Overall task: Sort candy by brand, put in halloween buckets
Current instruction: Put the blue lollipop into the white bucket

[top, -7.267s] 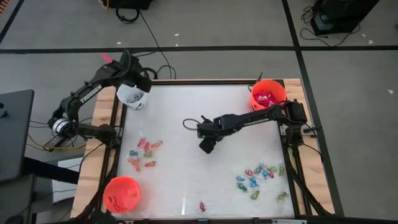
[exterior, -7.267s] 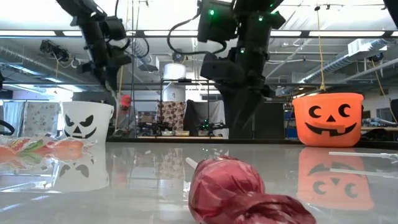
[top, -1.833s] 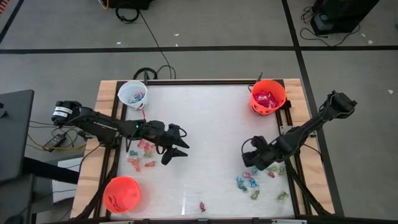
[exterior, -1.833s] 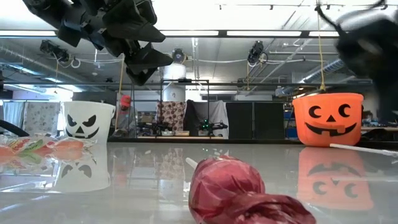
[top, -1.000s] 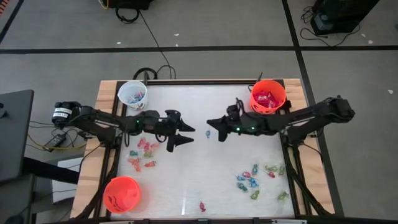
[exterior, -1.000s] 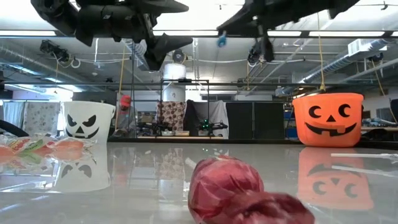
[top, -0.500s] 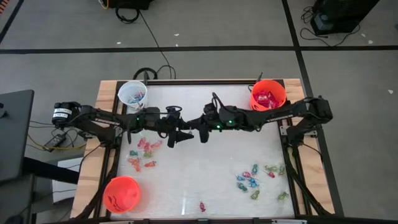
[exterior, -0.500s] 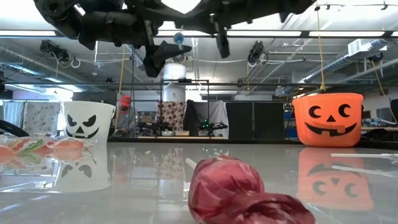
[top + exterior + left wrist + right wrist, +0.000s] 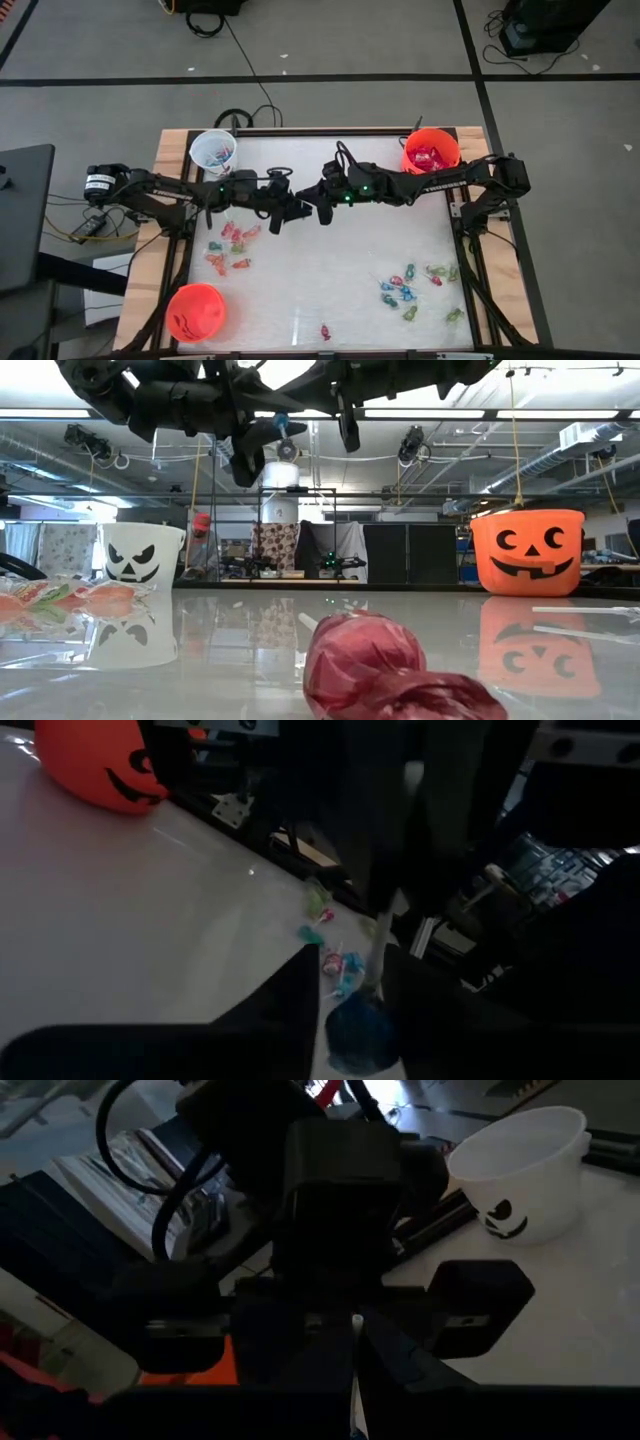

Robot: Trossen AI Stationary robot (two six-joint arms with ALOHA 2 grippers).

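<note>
Both grippers meet in the air above the table's middle. My right gripper is shut on a blue-wrapped lollipop. My left gripper faces it from the table's left and has closed on the lollipop's blue head. Three halloween buckets stand on the table: white at the far left, orange with red candy at the far right, orange at the near left. Loose candy lies in a left pile and a right pile. My left gripper has the lollipop's blue head between its two fingers, coming level from the table's left. The head is clear of the table. My right gripper pinches the white stick near its free end, level from the table's right. The lollipop points toward the left gripper.
A single red wrapped sweet lies near the table's front edge and fills the low view's foreground. A raised wooden frame runs round the tabletop. The white surface between the two candy piles is bare.
My right gripper has carried the blue lollipop toward the table's left, up to my left gripper. My left gripper, open a second ago, has shut on the lollipop's head. Both stay high above the table.
</note>
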